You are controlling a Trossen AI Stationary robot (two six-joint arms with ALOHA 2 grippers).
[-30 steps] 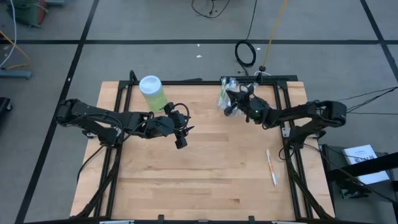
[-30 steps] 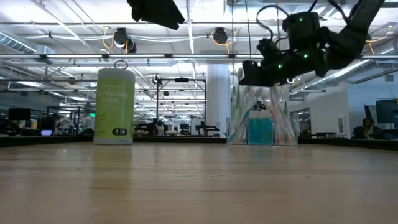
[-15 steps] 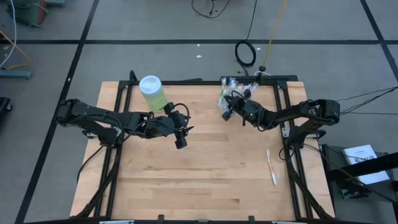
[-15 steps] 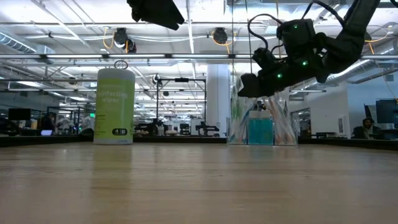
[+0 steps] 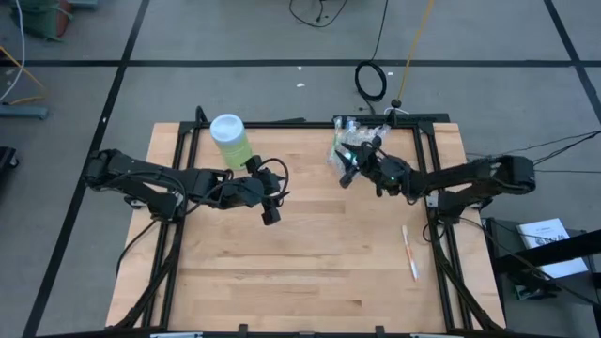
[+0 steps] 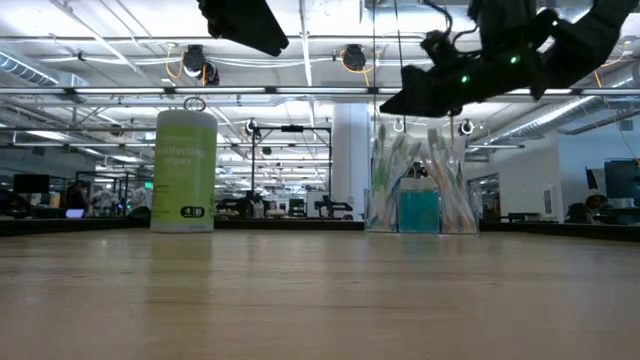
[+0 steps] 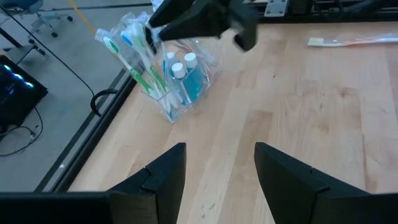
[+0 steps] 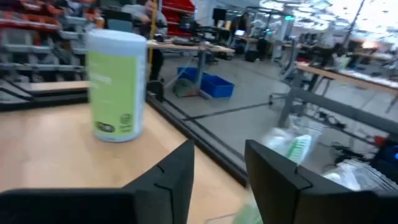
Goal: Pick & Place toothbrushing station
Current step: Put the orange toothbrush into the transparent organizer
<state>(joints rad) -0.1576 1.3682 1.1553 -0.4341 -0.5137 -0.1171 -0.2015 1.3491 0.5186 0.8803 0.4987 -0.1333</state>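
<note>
At the far left of the wooden worktop (image 5: 310, 272), near its back edge, a light-green canister (image 5: 231, 140) with a white lid stands upright; in the low view its label (image 6: 186, 172) faces the camera.

Just in front of and beside the canister, the left arm reaches in from the left side. The left claw (image 5: 271, 208) hangs above bare wood toward the middle of the worktop, its two dark fingers (image 7: 163, 177) spread apart with nothing between them. It touches nothing.

Further right, at the back of the worktop, stands the clear plastic cup (image 5: 345, 141). It is packed with slim toothbrushes (image 7: 134, 59), green and white handles showing clearly, and holds small bottles of blue liquid with white caps. In the low view the cup (image 6: 420, 190) rests upright on the wood with the brushes fanning outward.

The right claw (image 5: 347, 172) sits just in front of the cup and above it, raised clear of the brush tips in the low view. Its fingers (image 8: 177, 180) stand apart and hold nothing.

Toward the right edge, well apart from the cup and nearer the front, a single toothbrush (image 5: 409, 252) with a white and orange handle lies flat on the worktop.
</note>
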